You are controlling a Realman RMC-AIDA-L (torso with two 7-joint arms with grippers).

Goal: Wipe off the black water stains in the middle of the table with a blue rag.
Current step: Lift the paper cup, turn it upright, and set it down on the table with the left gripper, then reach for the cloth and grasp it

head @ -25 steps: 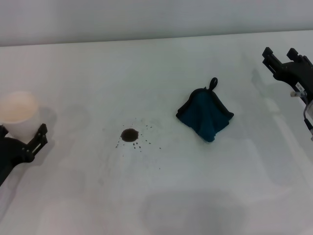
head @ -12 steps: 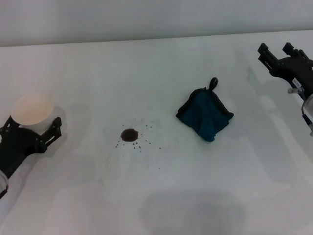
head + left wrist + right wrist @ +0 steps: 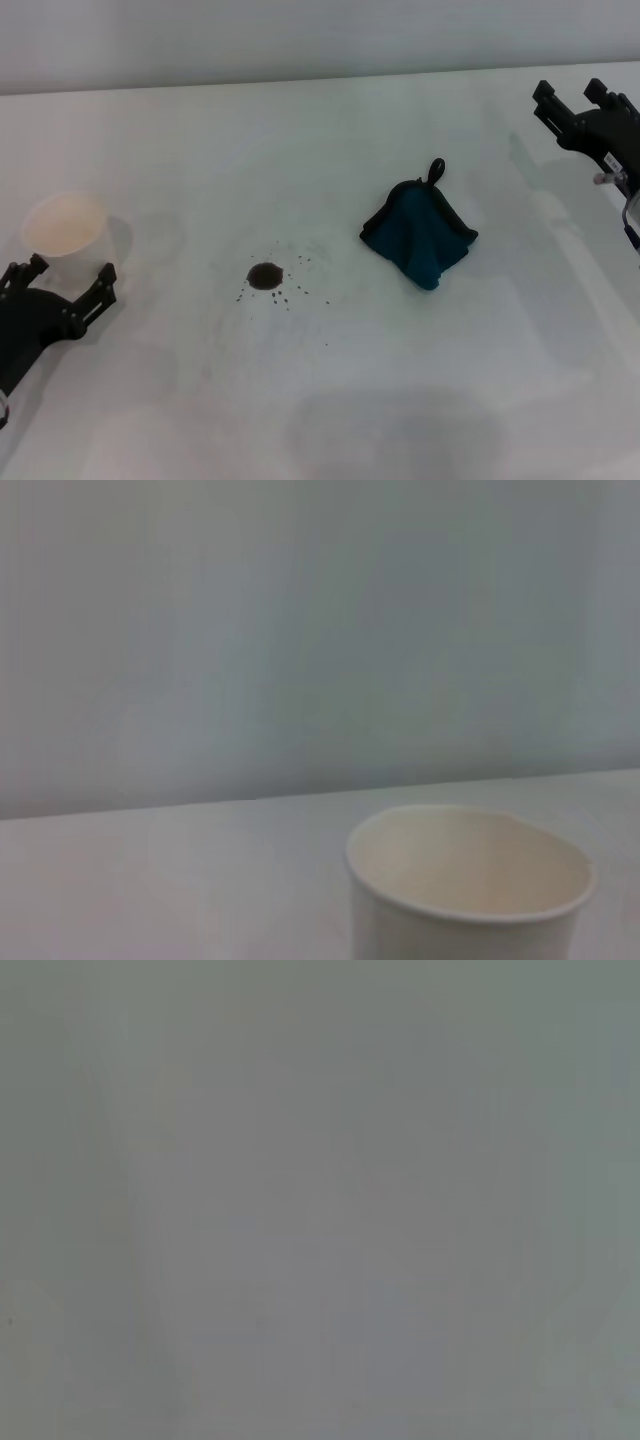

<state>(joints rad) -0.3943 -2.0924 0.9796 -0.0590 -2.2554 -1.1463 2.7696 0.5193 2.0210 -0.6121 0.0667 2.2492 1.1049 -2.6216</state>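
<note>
**Picking up a soft rag**

Waiting at the far right edge, the right claw (image 3: 578, 101) has its two fingers spread apart and holds nothing. It is well apart from the blue rag (image 3: 420, 235). The left claw (image 3: 62, 282) sits low on the left, fingers apart too, just beside a white paper cup (image 3: 63, 224).

On the white surface (image 3: 300, 400) the rag stands in a floppy little heap, right of the black water stains (image 3: 265, 275). It looks light and soft, so it will likely bend and sag. Pinching the high bunched middle seems best.
</note>
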